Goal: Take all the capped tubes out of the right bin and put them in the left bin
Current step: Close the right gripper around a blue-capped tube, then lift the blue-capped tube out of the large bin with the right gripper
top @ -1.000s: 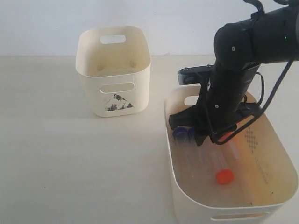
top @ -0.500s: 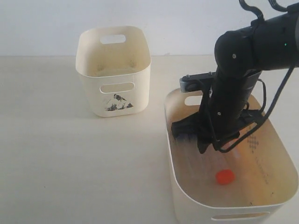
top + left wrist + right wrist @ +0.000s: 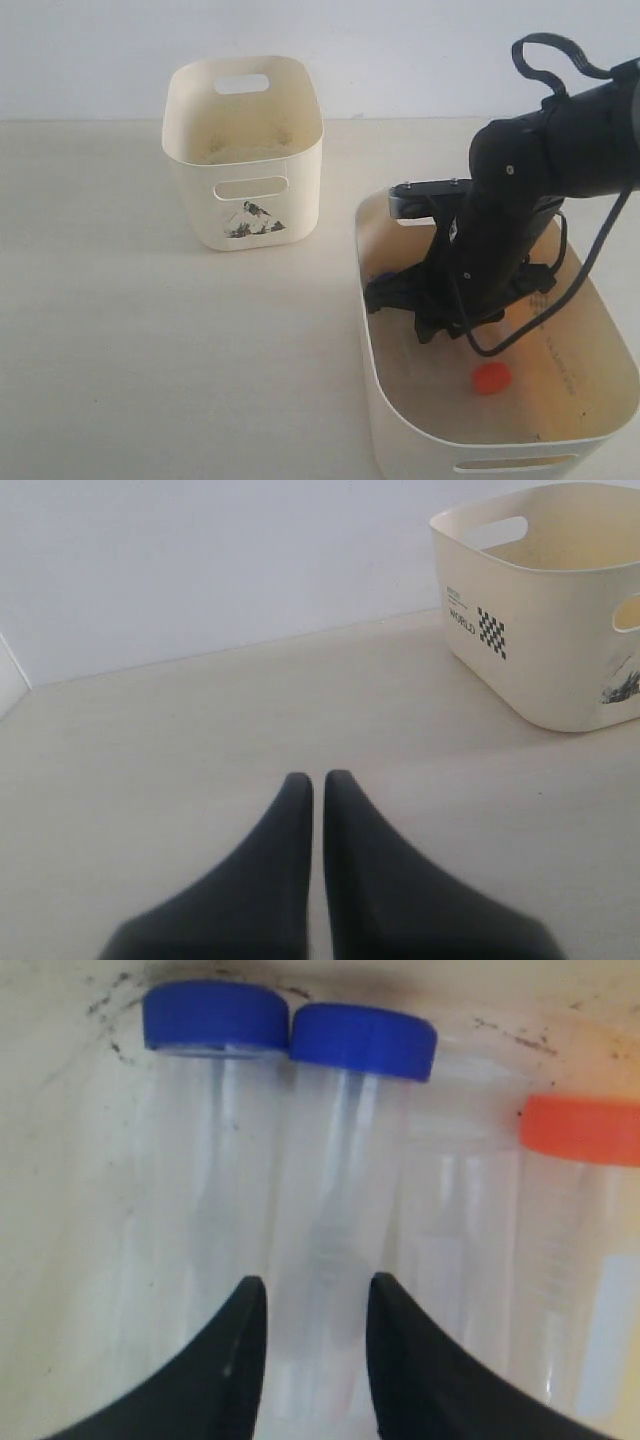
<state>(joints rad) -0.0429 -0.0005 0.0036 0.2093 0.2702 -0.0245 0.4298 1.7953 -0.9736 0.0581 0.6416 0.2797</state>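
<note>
Right end effector (image 3: 312,1305) has dropped deeper into the right bin (image 3: 400,440) vs 1 s ago, fingers apart, straddling a blue-capped tube (image 3: 340,1190) near its left wall; we judge grasp is next. Left end effector (image 3: 318,780) sits pinched closed, empty, apart from left bin (image 3: 195,205).

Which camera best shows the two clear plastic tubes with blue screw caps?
The right wrist view: both blue-capped clear tubes lie side by side, with the right gripper astride one. In the exterior view the black arm hides them almost entirely; the left wrist view shows none.
</note>
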